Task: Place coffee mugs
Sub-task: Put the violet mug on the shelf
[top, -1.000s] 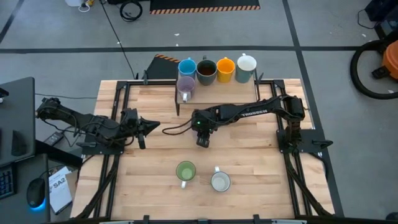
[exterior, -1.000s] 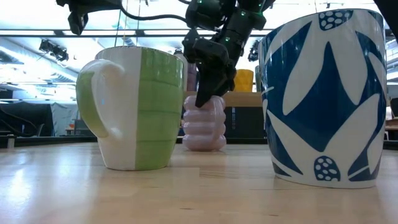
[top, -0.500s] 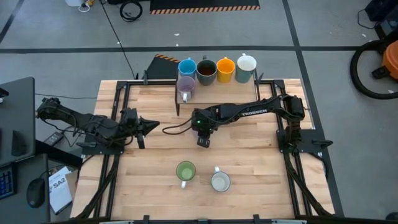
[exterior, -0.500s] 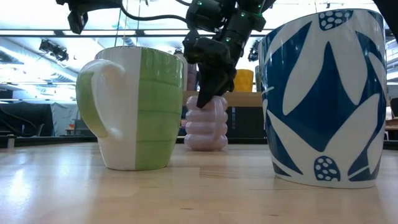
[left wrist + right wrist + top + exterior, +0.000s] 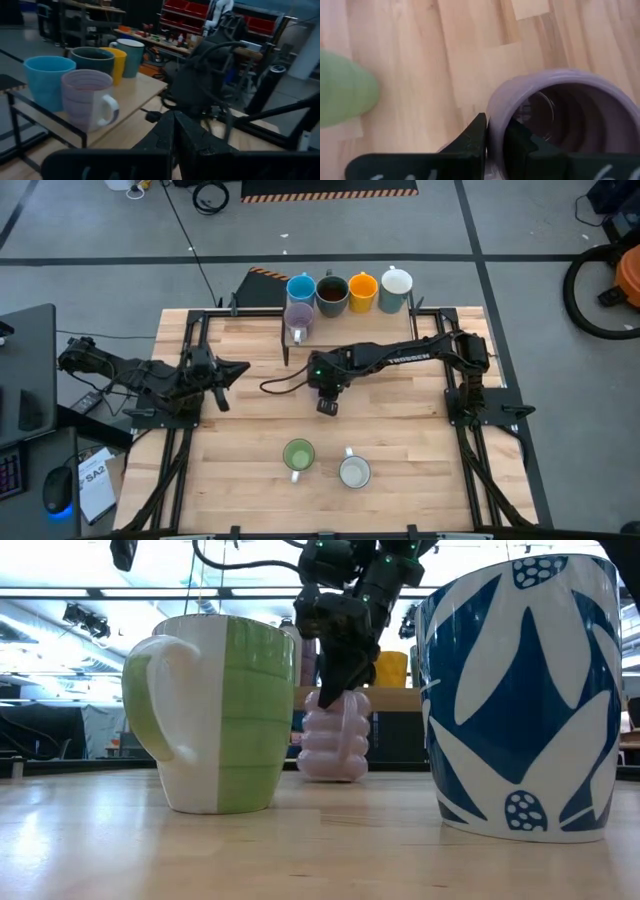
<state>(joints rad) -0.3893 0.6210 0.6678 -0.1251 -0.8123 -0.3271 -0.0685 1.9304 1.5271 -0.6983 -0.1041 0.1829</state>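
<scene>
My right gripper (image 5: 327,404) reaches to the table's middle and is shut on a ribbed lilac mug (image 5: 335,740), which it hides from above. Its base is at the tabletop; whether it touches, I cannot tell. A second lilac mug (image 5: 298,318) stands on a raised shelf at the far edge. Behind it stand the blue (image 5: 301,289), dark green (image 5: 332,292), orange (image 5: 362,288) and teal (image 5: 396,283) mugs. A green mug (image 5: 298,454) and a blue-patterned white mug (image 5: 354,472) stand near the near edge. My left gripper (image 5: 232,368) hovers shut at the table's left, touching nothing. My right gripper pinches the lilac mug's wall at the rim (image 5: 495,131). One finger (image 5: 520,142) is inside the mug and the other (image 5: 475,137) is outside. The fingers come from above, pointing down. The mug hangs nearly upright below them, leaning slightly.
The wooden shelf (image 5: 350,320) runs along the far edge on dark legs. Bare wood lies between the held mug and the two mugs near the near edge. Black frame rails (image 5: 190,410) line both sides of the table.
My right gripper has carried the lilac mug a little to the right in the low view, and the mug now leans slightly. My left gripper has risen and drawn back toward the table's left and far side, staying shut.
</scene>
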